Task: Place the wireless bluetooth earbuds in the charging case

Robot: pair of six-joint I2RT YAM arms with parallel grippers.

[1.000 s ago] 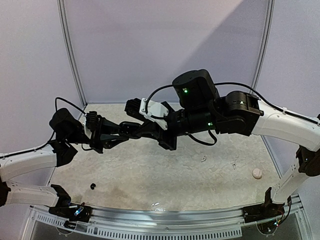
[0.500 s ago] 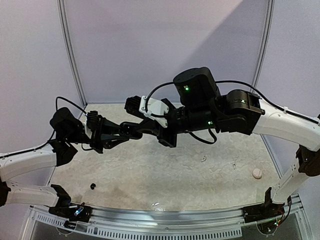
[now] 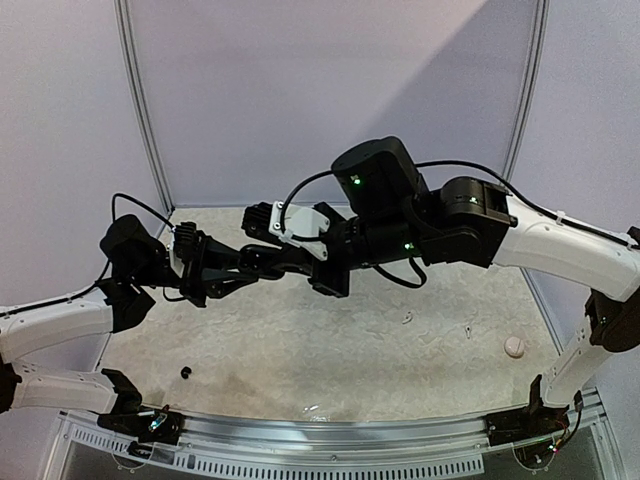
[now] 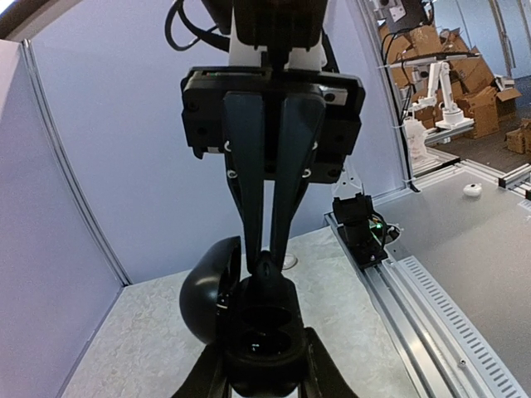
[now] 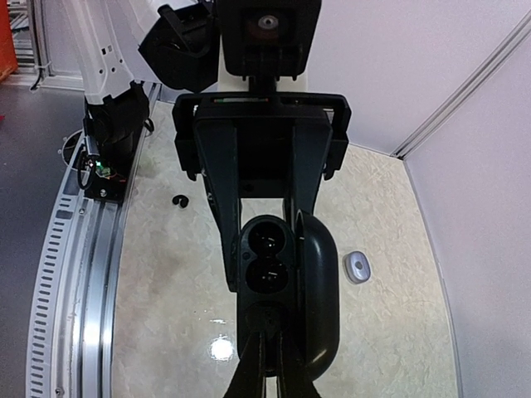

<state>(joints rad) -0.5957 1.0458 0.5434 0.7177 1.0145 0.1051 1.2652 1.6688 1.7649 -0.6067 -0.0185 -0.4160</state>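
Black pads of my right end effector (image 5: 267,355) are pinched narrow, tips together at the near rim of the charging case (image 5: 267,317). I can't tell whether a bud sits between them.

Over the last second my right wrist has slid left, closing onto the case. I read this as final approach for seating, not done yet.

My left end effector (image 4: 264,371) clamps the case by its sides and holds it mid-air above the worktop (image 3: 300,350), centre-left.

The case's long axis runs along the line between my two end effectors, with the two sockets (image 5: 267,236) one behind the other on it. The socket face points toward my right wrist camera. The lid (image 5: 319,290) is swung open to one side, clear of the approach. Both sockets look dark; occupied or not, unclear.

Loose items lie on the worktop: black bud (image 3: 185,372) near-left, white rounded object near-right, both well apart from the case. Another pick likely due.
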